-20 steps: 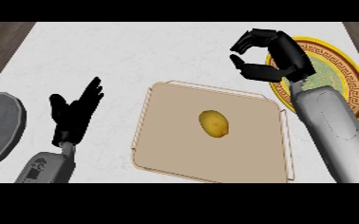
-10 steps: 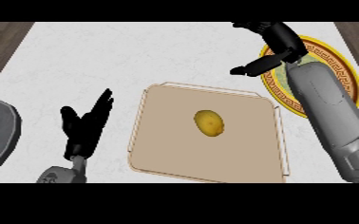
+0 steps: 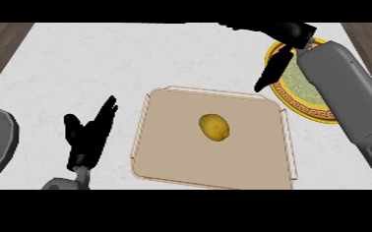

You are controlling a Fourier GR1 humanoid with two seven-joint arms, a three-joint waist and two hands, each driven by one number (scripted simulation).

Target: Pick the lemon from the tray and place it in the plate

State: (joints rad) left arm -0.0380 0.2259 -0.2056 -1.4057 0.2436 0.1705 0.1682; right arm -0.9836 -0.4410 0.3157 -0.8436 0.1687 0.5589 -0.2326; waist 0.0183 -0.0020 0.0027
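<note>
A yellow lemon (image 3: 214,127) lies near the middle of the tan tray (image 3: 167,152). The plate (image 3: 291,86), yellow-rimmed with a green centre, sits at the right, partly hidden by my right forearm. My right hand (image 3: 285,35) hovers above the tray's far right corner, over the plate's far edge, open, with fingers stretched left and the thumb pointing down. It holds nothing. My left hand (image 3: 88,135) rests open at the lower left, fingers up, apart from the tray.
The white marbled counter (image 3: 109,64) spreads behind and left of the tray. A grey rounded object (image 3: 6,142) shows at the left edge. Dark wood shows at the far corners.
My right hand has moved farther away and up, and its fingers have spread from a curl to straight. The left hand has slid lower and nearer. The lemon has stayed in the tray.
</note>
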